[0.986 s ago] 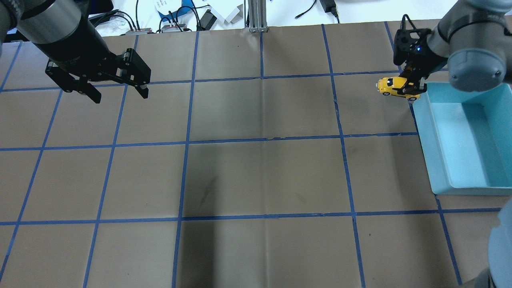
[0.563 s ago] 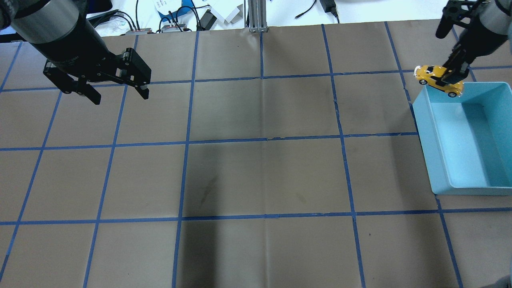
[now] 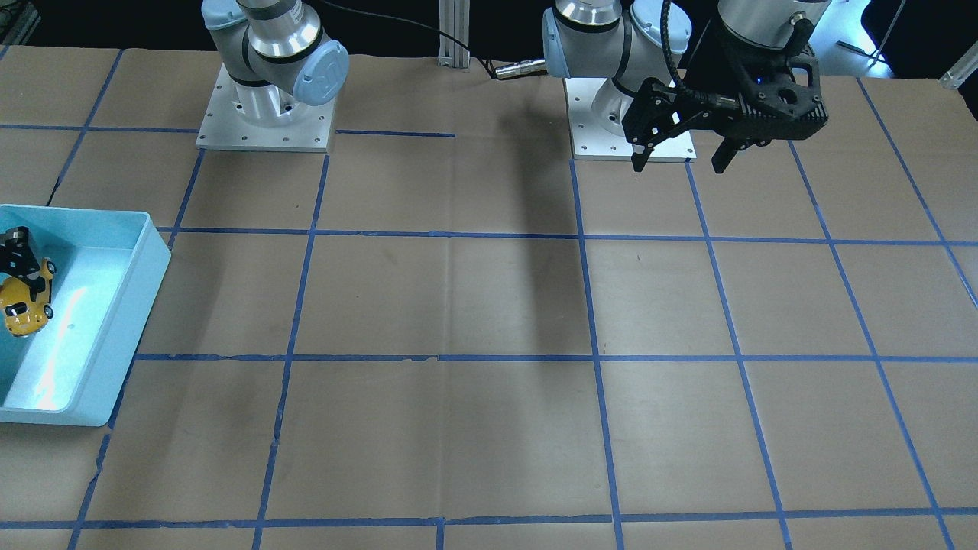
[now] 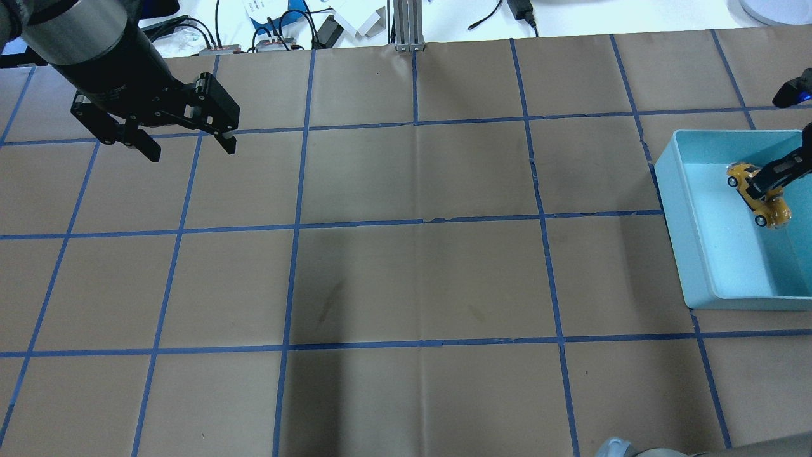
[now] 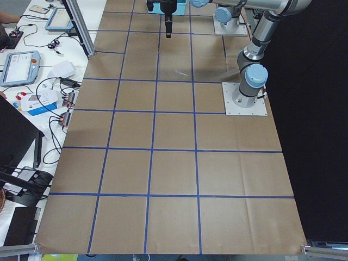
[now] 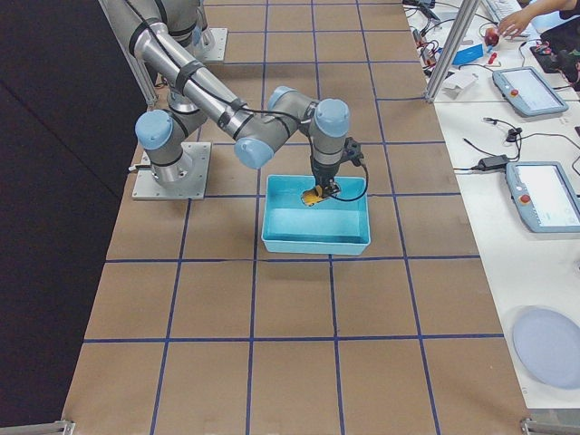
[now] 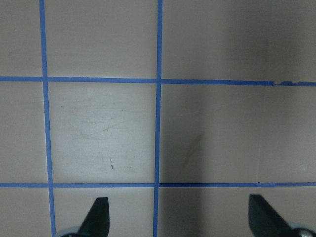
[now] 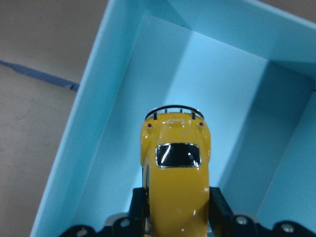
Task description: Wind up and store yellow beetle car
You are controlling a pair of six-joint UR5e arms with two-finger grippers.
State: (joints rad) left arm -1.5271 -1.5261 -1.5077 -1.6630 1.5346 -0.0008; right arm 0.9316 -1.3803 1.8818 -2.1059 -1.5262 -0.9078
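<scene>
Brown-papered table (image 4: pixel 419 279) with blue tape grid: at 3 o'clock of the overhead view the right gripper (image 8: pixel 178 210) is clamped on the yellow beetle car (image 4: pixel 772 211), holding it above the light-blue bin (image 4: pixel 680 241), while the left gripper (image 4: pixel 190 152) hovers at 10 o'clock, fingers spread apart.
</scene>
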